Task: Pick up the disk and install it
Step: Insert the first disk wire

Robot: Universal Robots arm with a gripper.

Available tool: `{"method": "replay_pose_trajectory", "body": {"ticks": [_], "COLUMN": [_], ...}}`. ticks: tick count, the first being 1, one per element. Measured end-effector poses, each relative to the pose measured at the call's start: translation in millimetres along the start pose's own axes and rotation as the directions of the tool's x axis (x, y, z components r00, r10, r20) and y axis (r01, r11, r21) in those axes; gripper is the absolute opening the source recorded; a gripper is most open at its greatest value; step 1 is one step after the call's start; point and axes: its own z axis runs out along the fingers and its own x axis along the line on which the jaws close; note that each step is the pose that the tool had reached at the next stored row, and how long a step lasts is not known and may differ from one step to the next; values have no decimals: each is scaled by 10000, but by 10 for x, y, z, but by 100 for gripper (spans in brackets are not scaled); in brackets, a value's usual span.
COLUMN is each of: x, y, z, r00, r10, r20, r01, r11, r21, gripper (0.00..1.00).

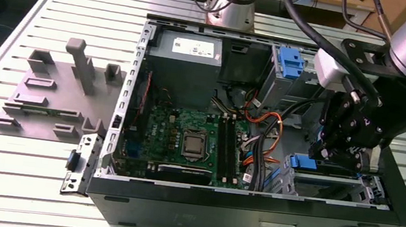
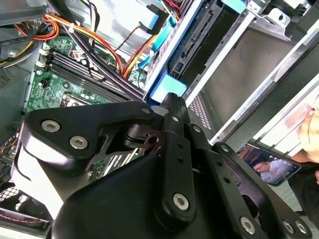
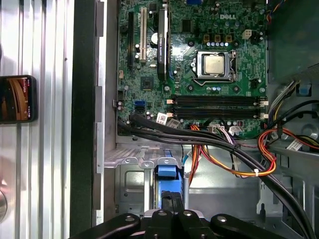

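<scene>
One case: open computer case (image 1: 253, 209) laid on the slatted table (image 1: 8, 182); motherboard (image 1: 184, 140) seen inside
Disk: blue-railed disk (image 1: 307, 163) seated in the bay at the case's 4 o'clock
Gripper: gripper (image 1: 337, 156) poised over the disk; fingers shut

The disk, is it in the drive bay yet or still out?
In. The disk sits upright in the metal drive bay, its blue carrier end showing just ahead of the gripper, in both wrist views. Fully seated: cannot tell.

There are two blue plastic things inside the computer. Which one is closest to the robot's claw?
The blue piece low in the drive cage, right beside the end effector. The other blue piece sits farther back, next to the grey power supply.
</scene>
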Motion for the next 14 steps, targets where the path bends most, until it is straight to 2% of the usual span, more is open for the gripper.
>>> {"method": "replay_pose_trajectory", "body": {"ticks": [3,5,14], "x": [0,0,0], "y": [0,-1,-2], "z": [4,29,33], "r00": [10000,10000,10000], "r10": [0,0,1], "r20": [1,1,-2], "r01": [0,0,-1], "r11": [10000,10000,10000], "r21": [0,0,0], "gripper": [11,11,11]}}
